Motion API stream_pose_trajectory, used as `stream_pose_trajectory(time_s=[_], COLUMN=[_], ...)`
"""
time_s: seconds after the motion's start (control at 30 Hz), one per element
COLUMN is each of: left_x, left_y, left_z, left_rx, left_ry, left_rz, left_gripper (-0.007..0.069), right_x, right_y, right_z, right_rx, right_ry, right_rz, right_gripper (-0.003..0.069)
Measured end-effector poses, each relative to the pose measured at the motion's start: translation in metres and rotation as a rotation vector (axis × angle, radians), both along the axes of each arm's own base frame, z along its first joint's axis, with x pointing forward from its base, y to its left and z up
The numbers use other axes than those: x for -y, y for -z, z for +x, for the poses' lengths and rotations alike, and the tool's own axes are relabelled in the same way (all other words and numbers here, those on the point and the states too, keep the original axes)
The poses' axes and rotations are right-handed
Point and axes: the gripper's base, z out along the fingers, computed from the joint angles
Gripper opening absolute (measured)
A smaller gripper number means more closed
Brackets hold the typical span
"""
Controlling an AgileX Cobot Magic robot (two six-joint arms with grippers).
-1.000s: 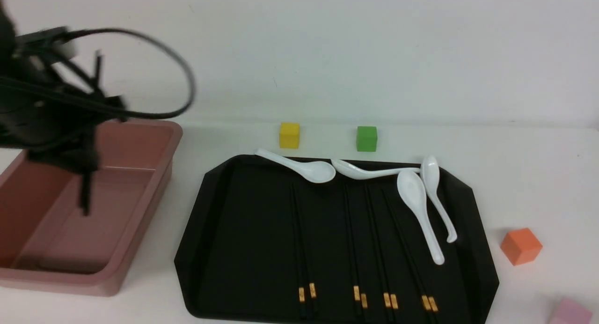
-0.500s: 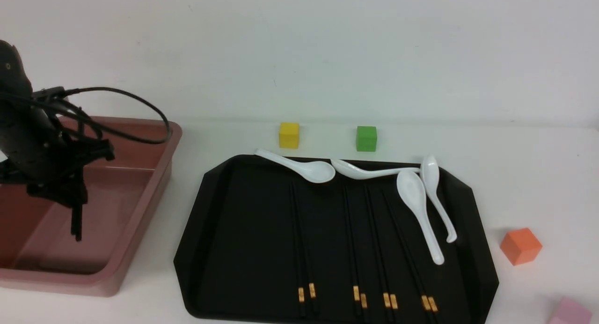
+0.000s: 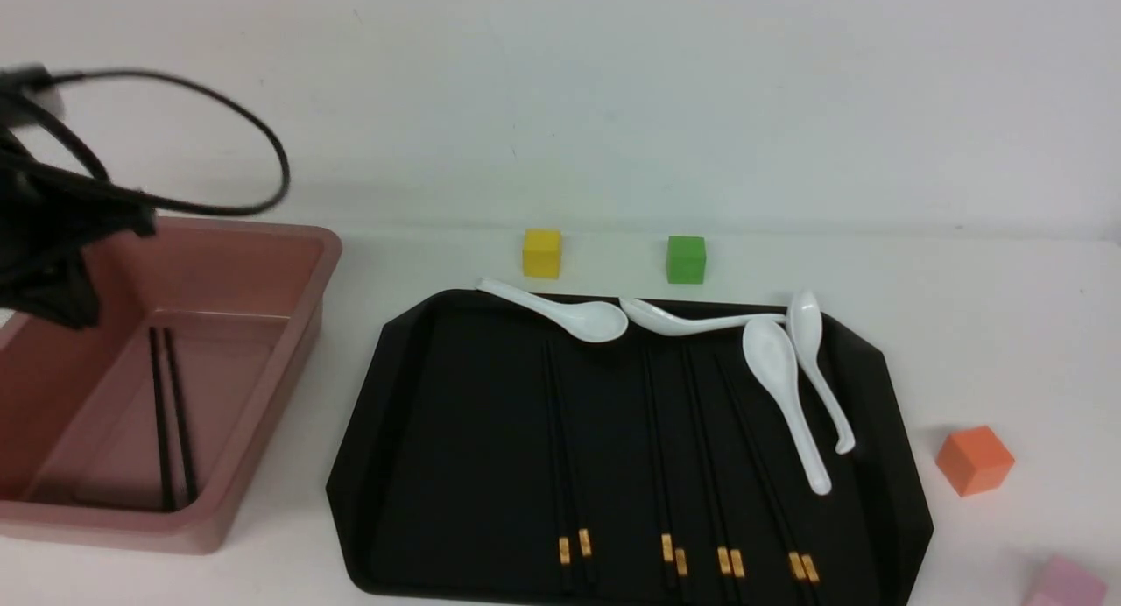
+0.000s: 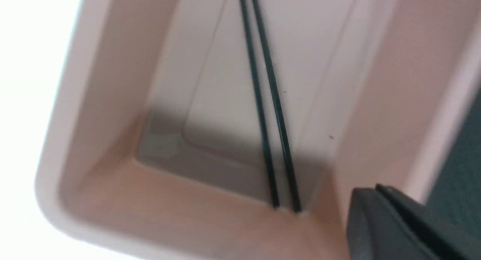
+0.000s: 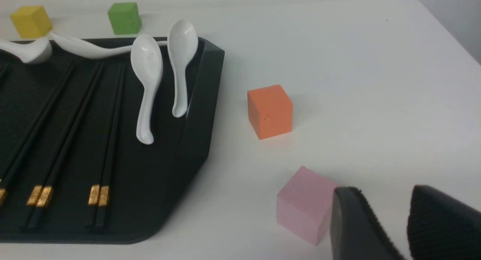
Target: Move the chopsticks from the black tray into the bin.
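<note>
The pink bin stands at the left, and a plain black pair of chopsticks lies flat on its floor, also in the left wrist view. My left gripper hangs blurred above the bin's far left part. Its fingers are pressed together and empty. The black tray holds several gold-banded chopstick pairs lying side by side, also in the right wrist view. My right gripper is open and empty, low over the table right of the tray.
Several white soup spoons lie at the tray's far edge. A yellow cube and a green cube stand behind the tray. An orange cube and a pink cube are on its right, the pink one beside my right gripper.
My left gripper held the plain chopstick pair upright in the bin. The pair now lies flat on the bin floor and the gripper has risen, empty.
</note>
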Motion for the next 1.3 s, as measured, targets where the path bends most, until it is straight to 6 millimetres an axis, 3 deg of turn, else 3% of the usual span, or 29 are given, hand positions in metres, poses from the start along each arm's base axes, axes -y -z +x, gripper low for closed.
stream_pose_trajectory(time_s=[0.07,0.1,0.13,0.2,0.27,0.4,0.43,0.53,0.67,0.93,1.3], left_x=[0.002,0.006,0.007,0.016,0.022,0.04,0.041,0.056,0.061,0.065,0.062], left_y=[-0.013,-0.022,-0.023,-0.028,-0.025,-0.01,-0.006,0.011,0.026,0.035,0.043], left_z=[-0.017,-0.036,-0.038,-0.08,-0.106,-0.158,-0.16,-0.201,-0.228,-0.256,-0.26], left_rx=[0.033,0.065,0.068,0.13,0.18,0.322,0.319,0.51,0.759,0.94,0.974], left_ry=[0.002,0.01,0.012,0.053,0.08,0.168,0.173,0.279,0.298,0.313,0.323], left_rz=[-0.008,-0.028,-0.027,-0.068,-0.096,-0.205,-0.215,-0.3,-0.312,-0.328,-0.285], left_gripper=[-0.0013,-0.0013,-0.0013,-0.0013,-0.0013,-0.0013,-0.0013,-0.0013,-0.0013,-0.0013,-0.0013], right_x=[0.0,0.0,0.0,0.0,0.0,0.0,0.0,0.0,0.0,0.0,0.0], right_y=[0.0,0.0,0.0,0.0,0.0,0.0,0.0,0.0,0.0,0.0,0.0], right_z=[0.0,0.0,0.0,0.0,0.0,0.0,0.0,0.0,0.0,0.0,0.0], right_rx=[0.0,0.0,0.0,0.0,0.0,0.0,0.0,0.0,0.0,0.0,0.0], right_ry=[0.0,0.0,0.0,0.0,0.0,0.0,0.0,0.0,0.0,0.0,0.0], right_rz=[0.0,0.0,0.0,0.0,0.0,0.0,0.0,0.0,0.0,0.0,0.0], right_gripper=[0.0239,0.0239,0.0239,0.0239,0.0239,0.0239,0.0239,0.0239,0.0239,0.0239,0.0239])
